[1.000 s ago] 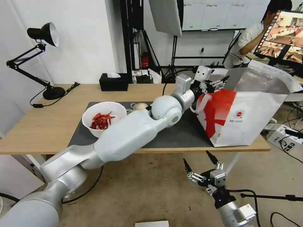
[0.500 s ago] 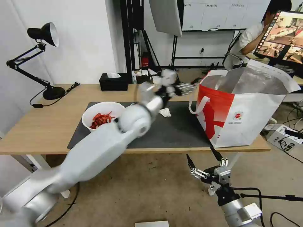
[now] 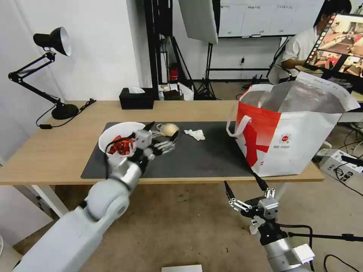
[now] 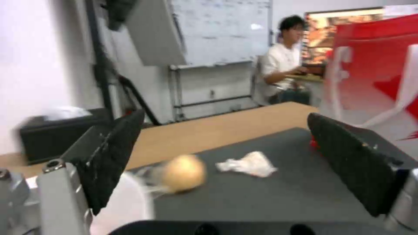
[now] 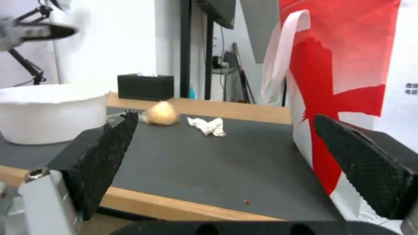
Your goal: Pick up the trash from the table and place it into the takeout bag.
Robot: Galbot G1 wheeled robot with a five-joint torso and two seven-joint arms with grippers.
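Head view: the white bowl (image 3: 120, 140) holds red shells (image 3: 120, 145) on the bench's dark mat (image 3: 204, 158); the foil-lined takeout bag (image 3: 291, 132) stands open at the mat's right end. The left end effector (image 3: 163, 134) hovers, fingers apart, beside the bowl, near the bagged bun (image 3: 169, 129) and tissue (image 3: 195, 134).

Left wrist view: fingers spread (nothing between them), bun (image 4: 183, 173) and tissue (image 4: 248, 164) ahead.

Right wrist view: the right end effector (image 5: 244, 163), fingers apart, sits above the level of the bench (image 5: 183, 204) top.

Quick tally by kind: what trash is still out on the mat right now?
Bowl of red shells: 1
Bagged bun: 1
Crumpled tissue: 1
Total: 3, all on the mat, outside the takeout bag.
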